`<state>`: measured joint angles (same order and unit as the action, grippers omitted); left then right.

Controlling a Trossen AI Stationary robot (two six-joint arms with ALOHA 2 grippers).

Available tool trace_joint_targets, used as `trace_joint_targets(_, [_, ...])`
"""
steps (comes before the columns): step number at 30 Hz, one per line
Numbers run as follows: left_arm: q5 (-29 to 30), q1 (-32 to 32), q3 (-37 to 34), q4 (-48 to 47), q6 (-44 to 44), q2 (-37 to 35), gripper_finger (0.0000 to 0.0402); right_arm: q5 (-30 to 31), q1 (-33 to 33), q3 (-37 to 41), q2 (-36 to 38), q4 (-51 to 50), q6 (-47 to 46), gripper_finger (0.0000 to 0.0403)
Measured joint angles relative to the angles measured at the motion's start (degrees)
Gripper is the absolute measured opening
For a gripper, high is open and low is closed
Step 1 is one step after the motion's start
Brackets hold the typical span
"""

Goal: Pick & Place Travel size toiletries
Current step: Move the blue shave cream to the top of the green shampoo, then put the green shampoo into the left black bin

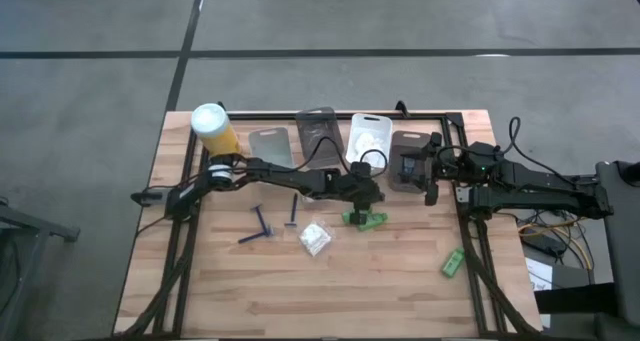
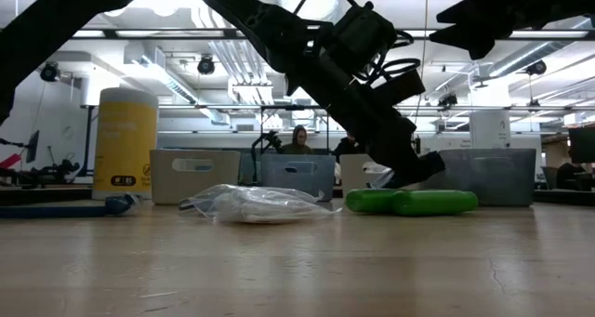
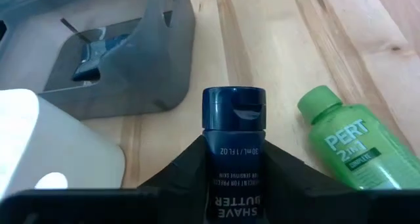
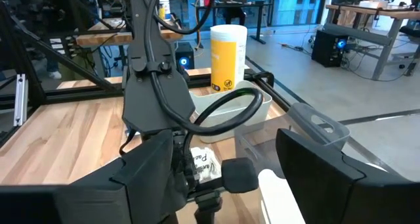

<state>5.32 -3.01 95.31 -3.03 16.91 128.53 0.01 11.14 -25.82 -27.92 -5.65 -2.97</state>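
My left gripper (image 1: 363, 199) reaches across the table and is shut on a dark blue tube (image 3: 233, 129) marked SHAVE BUTTER, just above two green tubes (image 1: 365, 219) that lie on the wood. One of them, marked PERT (image 3: 353, 145), lies beside the blue tube. Three dark blue razors (image 1: 262, 224), a white crinkly packet (image 1: 315, 238) and another green tube (image 1: 452, 262) lie flat on the table. My right gripper (image 4: 233, 181) is open and hovers over the dark grey bin (image 1: 408, 163), touching nothing. My left gripper pinches the dark blue tube's printed body (image 3: 233, 168) between its two fingers. The tube lies along the fingers, and its capped end (image 3: 233, 109) sticks out beyond their tips. The tube is clear of the table.
A row of bins stands along the far edge: grey (image 1: 270, 146), clear (image 1: 318, 133), white (image 1: 368, 136) and the dark grey one. A tall yellow canister (image 1: 215, 129) stands at the far left corner. Bare wood lies along the near edge.
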Motion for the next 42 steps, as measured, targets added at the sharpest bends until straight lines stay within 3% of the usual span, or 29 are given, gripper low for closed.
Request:
trace_joint_targets(6, [0.1, -0.1, 0.0, 0.0, 0.0, 0.0, 0.0181, 0.0, 0.0, 0.0, 0.0, 0.0, 0.0, 0.0284])
trace_joint_targets(10, [0.1, -0.1, 0.0, 0.0, 0.0, 0.0, 0.0201, 0.0, 0.0, 0.0, 0.0, 0.0, 0.0, 0.0296])
trace_joint_targets(16, [0.1, 0.1, 0.0, -7.0, -3.8, -4.6, 0.0204, 0.0, 0.0, 0.0, 0.0, 0.0, 0.0, 0.0314])
trace_joint_targets(21, [-0.2, 0.6, 0.0, -15.7, -12.4, -9.1, 0.0204, 0.0, 0.0, 0.0, 0.0, 0.0, 0.0, 0.0328])
trace_joint_targets(29, [-0.5, 1.9, -0.1, -21.4, -28.9, -11.3, 0.0204, 0.0, 0.0, 0.0, 0.0, 0.0, 0.0, 0.0352])
trace_joint_targets(31, [-0.6, 2.3, -0.8, -21.0, -32.1, -11.2, 0.0204, 0.0, 0.0, 0.0, 0.0, 0.0, 0.0, 0.0357])
trace_joint_targets(42, [-0.6, 4.1, -8.7, -15.1, -31.6, -10.8, 0.0204, 0.0, 0.0, 0.0, 0.0, 0.0, 0.0, 0.0345])
